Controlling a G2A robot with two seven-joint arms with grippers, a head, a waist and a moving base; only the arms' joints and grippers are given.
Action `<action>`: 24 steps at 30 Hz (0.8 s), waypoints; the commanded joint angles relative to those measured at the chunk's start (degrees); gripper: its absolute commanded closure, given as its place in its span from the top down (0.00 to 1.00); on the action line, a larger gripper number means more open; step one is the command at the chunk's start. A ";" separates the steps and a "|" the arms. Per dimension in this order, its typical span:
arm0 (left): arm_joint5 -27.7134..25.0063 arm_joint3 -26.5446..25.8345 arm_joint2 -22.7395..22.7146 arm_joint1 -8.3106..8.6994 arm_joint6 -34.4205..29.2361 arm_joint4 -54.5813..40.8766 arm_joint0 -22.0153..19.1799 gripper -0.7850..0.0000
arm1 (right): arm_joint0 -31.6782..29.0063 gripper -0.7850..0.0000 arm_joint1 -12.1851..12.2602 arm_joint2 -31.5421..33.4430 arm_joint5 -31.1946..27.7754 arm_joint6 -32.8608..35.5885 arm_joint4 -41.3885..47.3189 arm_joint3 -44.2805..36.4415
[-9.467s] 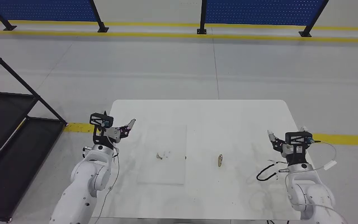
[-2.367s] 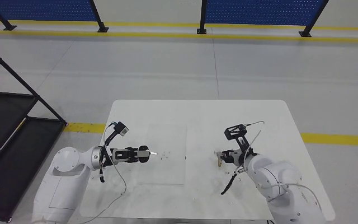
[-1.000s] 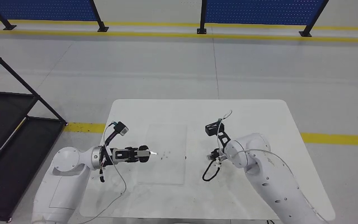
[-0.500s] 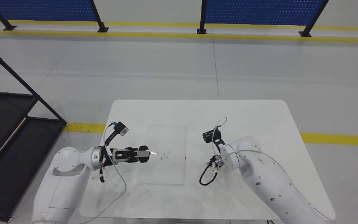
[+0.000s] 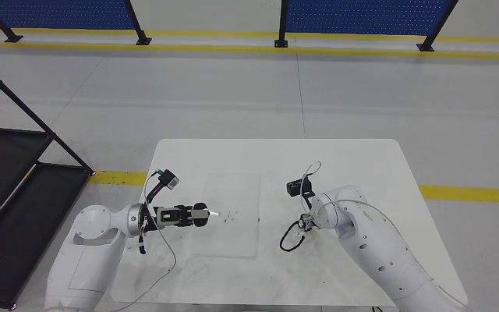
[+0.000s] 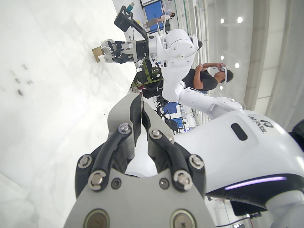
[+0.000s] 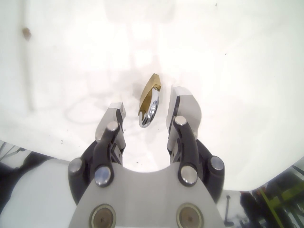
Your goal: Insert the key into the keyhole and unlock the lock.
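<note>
The left gripper point(image 6: 141, 101) pinches a thin key point(image 6: 142, 109); farther off, the right gripper point(image 6: 102, 53) straddles a brass padlock point(image 6: 96, 52) on the table point(image 6: 47, 36).

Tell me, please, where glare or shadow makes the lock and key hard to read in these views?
Right wrist view: strong glare whitens the table around the lock, and its chrome shackle carries bright highlights. Left wrist view: the ceiling lamps flare, and the key shows as an edge-on sliver. Top view: even light, no glare on the table.
</note>
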 commanded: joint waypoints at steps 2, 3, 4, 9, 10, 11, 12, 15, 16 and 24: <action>0.00 0.00 0.00 0.00 0.00 0.00 0.00 0.00 | 0.03 0.41 -0.56 0.32 0.10 -0.10 -0.06 0.65; 0.00 0.00 0.00 0.00 0.00 0.00 0.00 0.00 | 0.03 0.40 -0.75 0.40 0.18 -0.18 -0.14 0.87; 0.00 0.00 0.00 0.00 0.00 0.00 0.00 0.00 | 0.01 0.40 -0.93 0.44 0.17 -0.17 -0.21 1.08; 0.00 0.00 0.00 0.00 0.00 0.00 0.00 0.00 | -0.06 0.36 -1.86 0.63 0.17 -0.17 -0.61 2.29; 0.00 0.00 0.00 0.00 0.00 0.00 0.00 0.00 | -0.04 0.35 -2.04 0.66 0.12 -0.12 -0.77 2.56; 0.00 0.00 0.00 0.00 0.00 0.00 0.00 0.00 | -0.03 0.34 -2.22 0.70 0.05 -0.06 -0.95 2.84; 0.00 0.00 0.00 0.00 0.00 0.00 0.00 0.00 | -0.01 0.34 -2.39 0.76 0.00 0.00 -1.10 3.02; 0.00 0.00 0.00 0.00 0.00 0.00 0.00 0.00 | -0.07 0.24 -2.88 0.93 0.00 0.00 -1.71 3.68; 0.00 0.00 0.00 0.00 0.00 0.00 0.00 0.00 | -0.13 0.17 -3.04 1.04 0.00 0.00 -1.90 3.88; 0.00 0.00 0.00 0.00 0.00 0.00 0.00 0.00 | -0.51 0.00 -4.03 1.61 0.00 0.00 -3.15 5.09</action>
